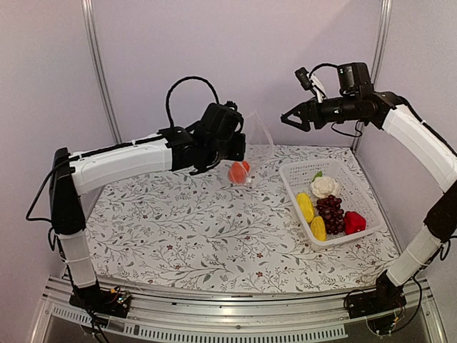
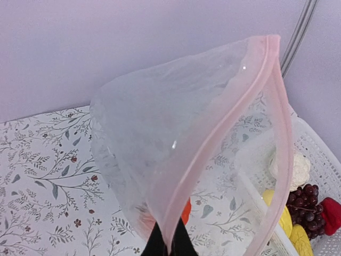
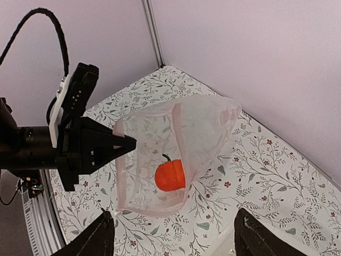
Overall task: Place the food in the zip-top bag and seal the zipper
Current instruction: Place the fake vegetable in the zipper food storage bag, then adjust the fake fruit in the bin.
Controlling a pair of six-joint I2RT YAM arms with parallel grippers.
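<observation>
**Left gripper** [image 3: 128, 142]: clenched on the zipper [image 2: 229, 122], pinching the pale pink strip at one point of the mouth. In the left wrist view its dark fingertips [image 2: 160, 244] meet on the strip at the bottom edge.

**Zipper:** from the pinch the strip climbs away from the fingers to a rounded peak, then doubles back down. The mouth of the zip-top bag [image 3: 200, 128] therefore stands open as a long, narrow loop.

**Bag:** the long axis is roughly upright, with the closed end low and the mouth's peak uppermost. The opening is turned toward the right arm's side. An orange piece [image 3: 170, 175], dark stem uppermost, lies inside at the lowest part, close to the floral tablecloth [image 1: 178, 229]. Whether the bag touches the cloth cannot be told.

**Right gripper** [image 1: 289, 118]: released, jaws spread and empty, held high to the right of the bag and well apart from it.

**Basket** [image 1: 351, 182]: white lattice, at the right of the table. It holds the cauliflower [image 1: 325, 187], two yellow oblong pieces [image 1: 305, 206] lying near-to-far, the grapes [image 1: 330, 212] and a red piece [image 1: 354, 223].
</observation>
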